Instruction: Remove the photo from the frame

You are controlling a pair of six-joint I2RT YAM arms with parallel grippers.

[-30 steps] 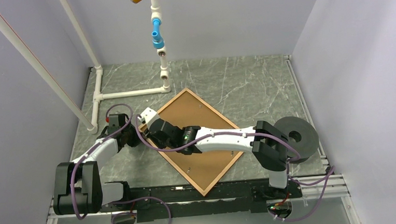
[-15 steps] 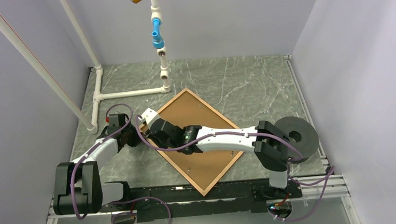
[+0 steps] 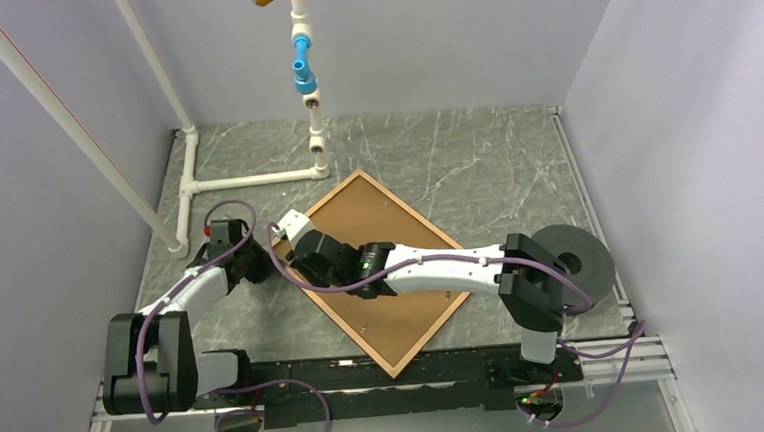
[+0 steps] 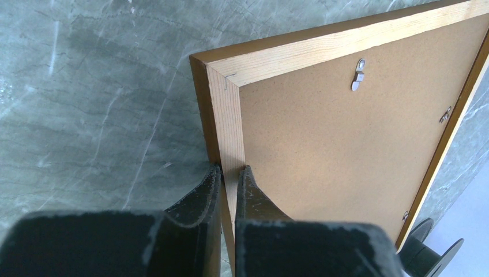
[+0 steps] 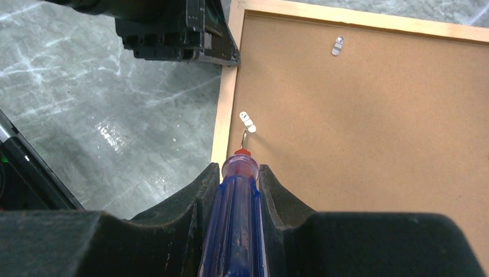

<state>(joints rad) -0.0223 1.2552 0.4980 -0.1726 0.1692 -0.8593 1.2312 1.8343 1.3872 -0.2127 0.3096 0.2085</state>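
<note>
The frame (image 3: 414, 210) lies face down on the table, set like a diamond, with its brown backing board (image 3: 378, 216) facing up. The photo is hidden under the board. My left gripper (image 4: 230, 170) is shut on the frame's wooden rail (image 4: 228, 109) close to its left corner. My right gripper (image 5: 241, 170) is shut on a blue screwdriver (image 5: 236, 219). The screwdriver's tip touches a small metal clip (image 5: 247, 120) beside the left rail. In the top view the left gripper (image 3: 257, 266) and the right gripper (image 3: 302, 247) sit close together at that corner.
A white pipe structure (image 3: 246, 180) with a blue fitting (image 3: 303, 66) stands at the back left of the table. A black spool (image 3: 571, 260) sits at the right, behind my right arm's elbow. More clips (image 5: 338, 45) hold the backing board. Grey walls close in on three sides.
My right arm has edged slightly to the right with the screwdriver. The left gripper and the frame have stayed put.
</note>
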